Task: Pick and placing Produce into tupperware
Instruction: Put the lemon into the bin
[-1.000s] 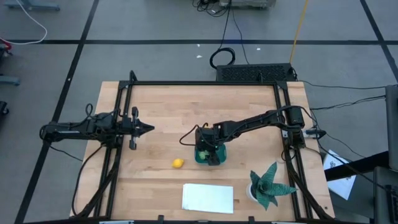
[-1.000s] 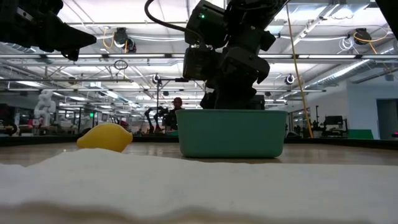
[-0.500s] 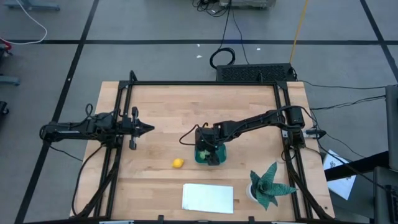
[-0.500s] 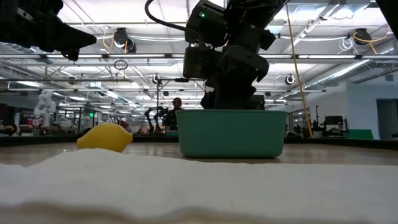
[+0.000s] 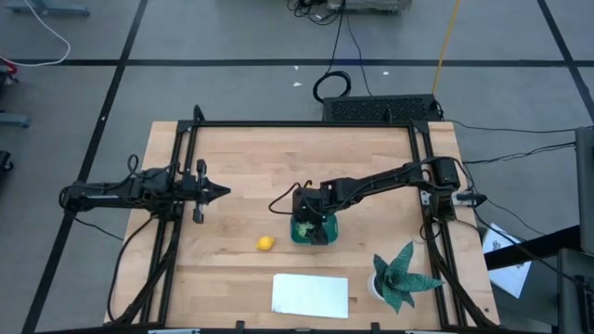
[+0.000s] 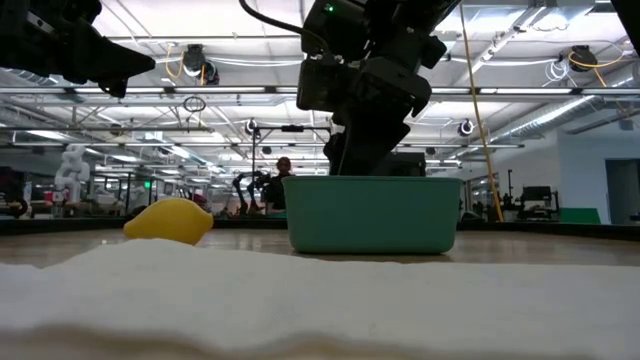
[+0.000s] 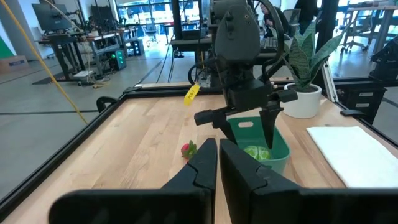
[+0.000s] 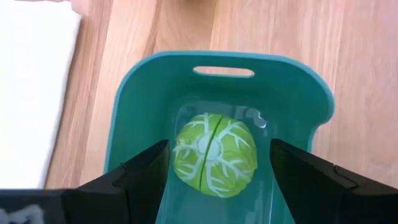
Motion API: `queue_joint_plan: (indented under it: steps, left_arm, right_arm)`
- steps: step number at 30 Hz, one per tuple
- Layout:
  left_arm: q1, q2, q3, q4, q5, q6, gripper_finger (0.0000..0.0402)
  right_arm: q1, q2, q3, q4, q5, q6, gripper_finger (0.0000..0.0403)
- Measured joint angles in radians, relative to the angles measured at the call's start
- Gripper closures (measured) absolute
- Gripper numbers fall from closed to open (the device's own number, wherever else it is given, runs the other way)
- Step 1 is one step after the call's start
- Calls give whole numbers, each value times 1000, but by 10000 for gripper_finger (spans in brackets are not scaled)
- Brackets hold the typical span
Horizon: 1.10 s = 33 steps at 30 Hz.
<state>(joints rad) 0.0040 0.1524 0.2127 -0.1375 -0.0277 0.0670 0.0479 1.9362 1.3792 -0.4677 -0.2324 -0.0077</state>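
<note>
Below our right gripper (image 8: 214, 171), the round light-green piece (image 8: 214, 154) lies on the floor of the teal tub (image 8: 134, 93), between our spread fingers (image 8: 140, 171) and touching neither. The tub sits near the bench's (image 5: 251, 158) middle, with the gripper poised over it. Off its left side the yellow lemon (image 5: 265, 243) rests on bare wood, and the small red piece (image 7: 187, 149) lies beside the tub. Nearer the front edge lies a white sheet (image 5: 310, 295), with a spiky plant (image 5: 401, 275) at the front right corner. Our left gripper (image 5: 221, 192) hangs pressed together over the left side, with open wood beyond.
</note>
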Motion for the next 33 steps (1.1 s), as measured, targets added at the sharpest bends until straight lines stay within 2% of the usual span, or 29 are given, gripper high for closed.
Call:
queue_joint_plan:
  steps: [13,19,23,27,33]
  left_arm:
    - [0,0,0,-1,0,0,378]
    - [0,0,0,-1,0,0,378]
    - [0,0,0,-1,0,0,378]
    - [0,0,0,-1,0,0,378]
    - [0,0,0,-1,0,0,378]
  right_arm:
    - [-1,0,15,13,1,4,172]
    - [0,0,35,15,1,-1,204]
    - [-1,0,35,-9,-4,13,238]
    - [-2,0,35,-49,-5,16,289]
    - [-2,-1,35,-15,-6,11,361]
